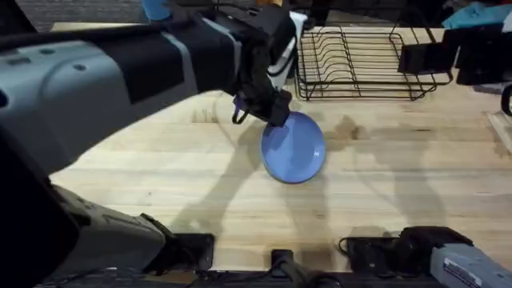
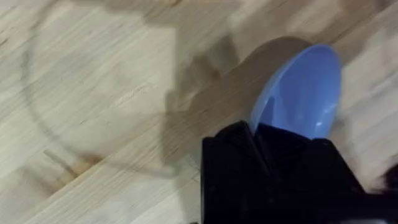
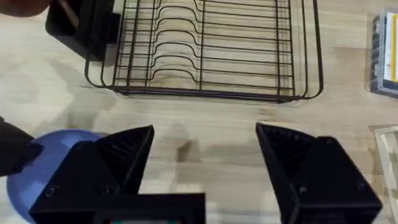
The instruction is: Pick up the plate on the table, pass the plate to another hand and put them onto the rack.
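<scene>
Plate: the blue plate (image 1: 294,150) is held tilted above the middle of the table (image 1: 160,176), in front of the rack (image 1: 360,60) and apart from it.
Left gripper: the left gripper (image 1: 276,112) is pinching the plate's far rim with its 2 fingers closed on it.
Right gripper: the right gripper (image 3: 205,155) is hanging wide open, holding nothing, and facing the rack.
Around: a dark holder (image 3: 81,25) is standing right beside the rack's corner.

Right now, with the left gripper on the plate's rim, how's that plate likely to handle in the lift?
The plate looks glossy, so it may slip in the left gripper, which pinches just its rim. It keeps its round shape, so probably rigid. Held at one edge, it could sag or pivot above the table.
</scene>
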`<state>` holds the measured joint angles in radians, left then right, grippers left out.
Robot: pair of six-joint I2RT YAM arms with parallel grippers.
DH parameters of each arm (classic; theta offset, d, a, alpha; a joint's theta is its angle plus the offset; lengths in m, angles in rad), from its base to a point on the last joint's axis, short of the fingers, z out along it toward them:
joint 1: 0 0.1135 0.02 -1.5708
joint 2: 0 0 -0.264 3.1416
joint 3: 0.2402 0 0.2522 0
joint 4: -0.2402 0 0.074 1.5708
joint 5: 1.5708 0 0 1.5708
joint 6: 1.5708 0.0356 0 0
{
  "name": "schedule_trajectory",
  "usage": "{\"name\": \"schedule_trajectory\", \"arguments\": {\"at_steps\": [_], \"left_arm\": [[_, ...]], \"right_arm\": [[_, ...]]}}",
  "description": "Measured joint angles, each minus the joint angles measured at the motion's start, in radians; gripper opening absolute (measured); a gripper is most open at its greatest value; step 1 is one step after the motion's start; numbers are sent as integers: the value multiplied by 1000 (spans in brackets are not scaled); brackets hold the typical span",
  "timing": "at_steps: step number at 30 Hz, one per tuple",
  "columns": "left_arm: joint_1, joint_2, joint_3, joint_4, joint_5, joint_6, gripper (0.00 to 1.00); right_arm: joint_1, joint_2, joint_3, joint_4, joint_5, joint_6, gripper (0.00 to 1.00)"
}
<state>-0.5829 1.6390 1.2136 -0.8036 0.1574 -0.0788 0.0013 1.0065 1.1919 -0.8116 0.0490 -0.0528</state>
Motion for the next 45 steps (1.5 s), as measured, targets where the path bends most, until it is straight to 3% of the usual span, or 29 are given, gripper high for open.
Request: {"name": "schedule_trajectory", "arguments": {"at_steps": [8, 18, 21, 29, 37, 45], "left_arm": [[73, 4, 55, -1, 150, 0, 41], [131, 4, 85, 3, 346, 0, 41], [160, 4, 87, 22, 430, -6, 41], [223, 4, 87, 102, 553, -69, 41], [257, 4, 87, 150, 613, -131, 41], [256, 4, 87, 205, 681, -147, 41]], "right_arm": [[0, 0, 0, 0, 0, 0, 998], [0, 0, 0, -10, -20, 5, 998], [0, 0, 0, -18, -74, 11, 998], [0, 0, 0, -52, -256, 24, 998], [0, 0, 0, -109, -388, 127, 998], [0, 81, 0, -133, -420, 158, 997]]}}
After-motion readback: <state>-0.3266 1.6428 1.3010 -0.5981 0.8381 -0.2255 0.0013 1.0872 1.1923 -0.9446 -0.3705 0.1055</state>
